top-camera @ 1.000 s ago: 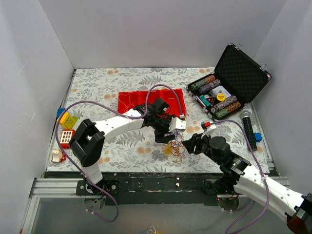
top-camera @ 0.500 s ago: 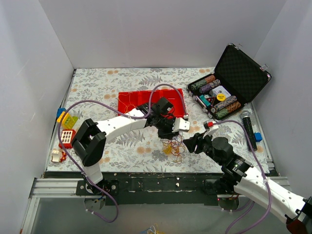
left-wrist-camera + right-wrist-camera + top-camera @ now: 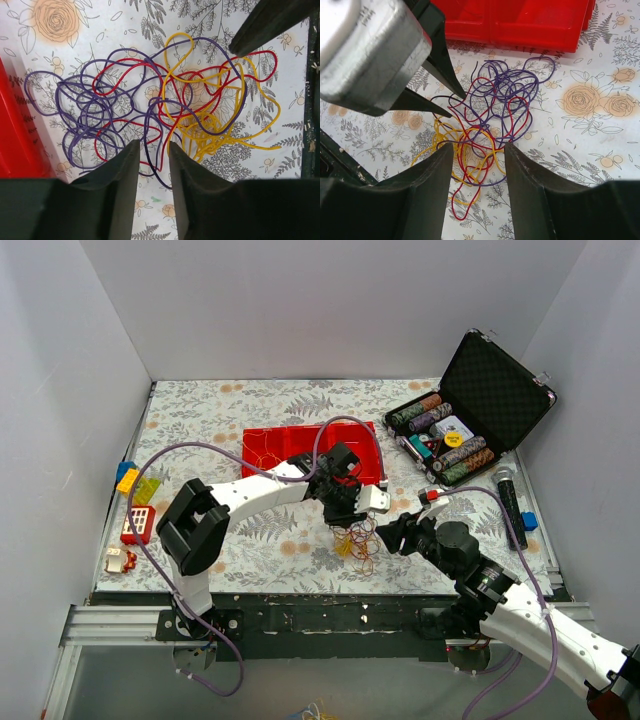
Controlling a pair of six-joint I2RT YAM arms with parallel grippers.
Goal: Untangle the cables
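Note:
The cables (image 3: pixel 357 543) are one tangled bundle of thin yellow, purple and red wires lying on the floral cloth near the table's front edge. They also show in the left wrist view (image 3: pixel 165 100) and the right wrist view (image 3: pixel 492 115). My left gripper (image 3: pixel 352 522) hangs just above the bundle's far side, jaws open a narrow gap (image 3: pixel 153 145), with a purple and a red strand running between the tips, not pinched. My right gripper (image 3: pixel 387 535) is open and empty (image 3: pixel 479 146), just right of the bundle, with yellow and red loops lying beyond its fingertips.
A red tray (image 3: pixel 300 445) lies right behind the bundle. An open black case of poker chips (image 3: pixel 470 430) is at the back right, with a black microphone (image 3: pixel 508 502) beside it. Toy blocks (image 3: pixel 138 510) sit at the left edge.
My left gripper has shifted a little to the right, over the bundle, and its arm has swung with it. My right gripper has barely moved. The bundle lies in place.

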